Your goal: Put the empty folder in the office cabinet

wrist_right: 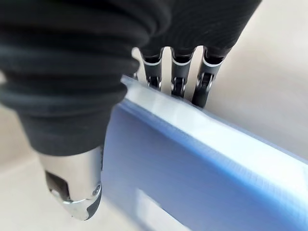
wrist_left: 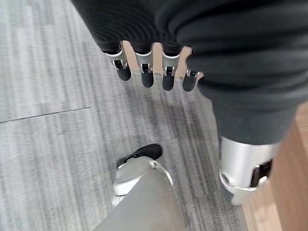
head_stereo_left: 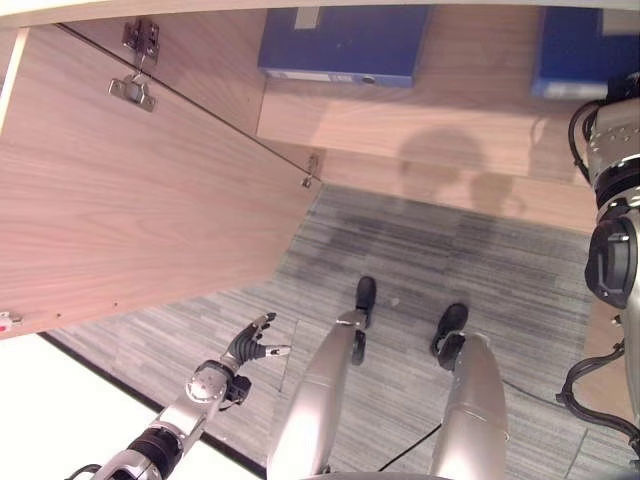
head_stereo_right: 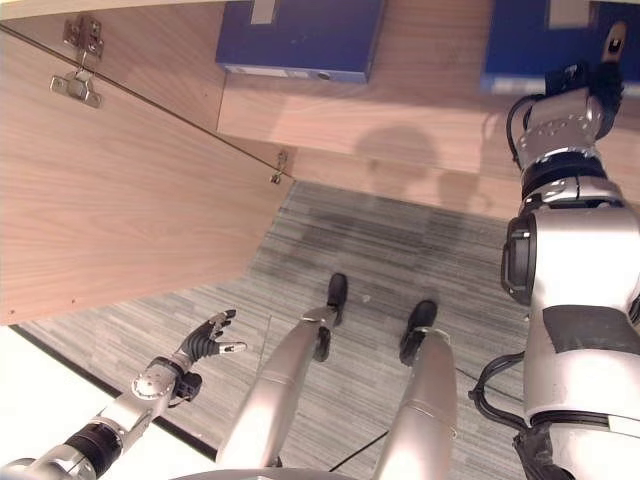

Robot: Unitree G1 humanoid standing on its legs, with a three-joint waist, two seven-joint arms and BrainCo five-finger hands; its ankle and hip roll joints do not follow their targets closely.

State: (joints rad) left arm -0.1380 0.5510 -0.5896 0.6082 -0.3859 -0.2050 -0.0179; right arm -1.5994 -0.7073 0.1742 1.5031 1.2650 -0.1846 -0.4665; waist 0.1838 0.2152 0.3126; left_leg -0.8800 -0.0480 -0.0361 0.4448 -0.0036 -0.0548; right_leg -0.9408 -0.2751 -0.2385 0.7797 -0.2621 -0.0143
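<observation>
— So, how much room do you have by the edges?

— You have the wooden cabinet door swung open on your left. Its edge hangs over the grey striped carpet, and the carpet past it gives you space to move. One blue flat folder lies on the pale wooden cabinet shelf.

— And where is the folder you must put away?

— You have a second blue plastic folder up on the same shelf, to your right. Your right hand is open beside it, fingers spread, not gripping it.

— The other hand?

— Your left hand hangs low over the carpet, fingers loose, holding nothing.
</observation>
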